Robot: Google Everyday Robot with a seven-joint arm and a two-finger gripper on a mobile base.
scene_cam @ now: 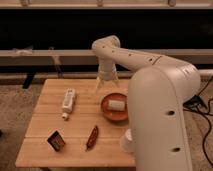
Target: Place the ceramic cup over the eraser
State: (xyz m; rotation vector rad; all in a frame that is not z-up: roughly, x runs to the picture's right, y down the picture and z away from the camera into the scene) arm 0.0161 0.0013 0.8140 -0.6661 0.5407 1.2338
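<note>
Here's the gripper, hanging fingers-down over the far edge of the wooden table, its two fingers splayed apart with nothing between them. The white arm sweeps in from the near right and blocks much of that side of the table. The ceramic cup is well away from the gripper, down at the near right edge and a little right of it in the view; only a white sliver of it peeks out beside the arm, so how it stands is hard to tell. The eraser is well apart too, towards the near left corner, diagonally down and left of the gripper. It's a small dark block with an orange-brown face, propped at a tilt. Closest to the gripper is the reddish-brown bowl, just below it and slightly right, with a white block lying inside. Left of the gripper and a bit nearer the camera lies a white bottle, lengthwise on the boards. The reddish-brown pepper-shaped thing sits almost straight below the gripper near the front edge, between eraser and cup, touching neither.
</note>
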